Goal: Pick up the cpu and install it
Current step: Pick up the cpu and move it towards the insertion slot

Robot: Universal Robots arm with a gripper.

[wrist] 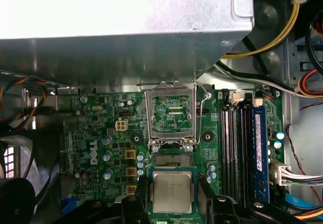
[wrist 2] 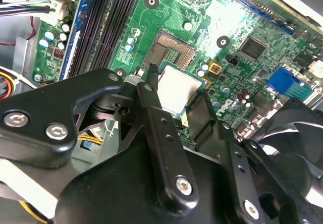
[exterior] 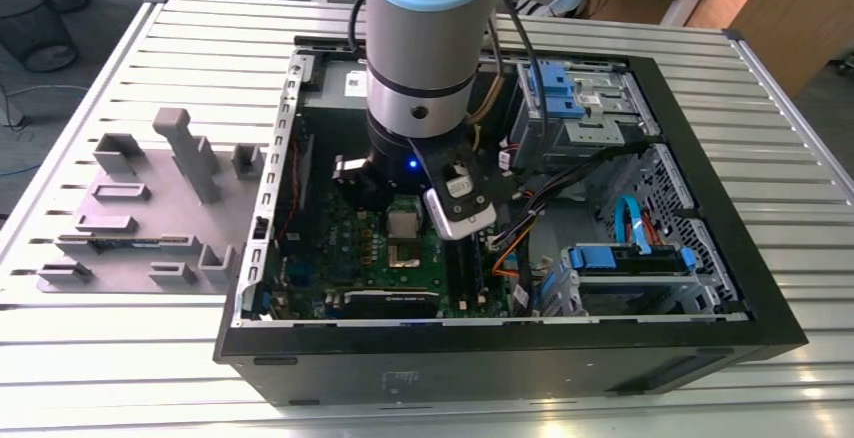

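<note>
The cpu (wrist: pixel 172 191), a small square chip with a pale silver top, sits between my gripper's (wrist: pixel 172 183) two black fingers (wrist: pixel 140 189), which are shut on its opposite edges. In the second wrist view the cpu (wrist 2: pixel 177 89) hangs just above the green motherboard (wrist 2: pixel 166 12), beside the open socket (wrist 2: pixel 173 49) and partly over its edge. The socket's metal load frame (wrist: pixel 171 114) stands flipped up and open, with its lever (wrist: pixel 204 95) released. In the exterior view my arm (exterior: pixel 420 68) reaches down into the black PC case (exterior: pixel 534 358) over the motherboard.
Memory slots (wrist: pixel 241 148) run beside the socket. The metal power supply box (wrist: pixel 126 27) and bundled cables (wrist: pixel 282 37) lie beyond the load frame. A fan (wrist: pixel 15 168) sits on the other side. Drive bays (exterior: pixel 594 103) fill the case's right. Grey holder blocks (exterior: pixel 147 208) stand outside the case.
</note>
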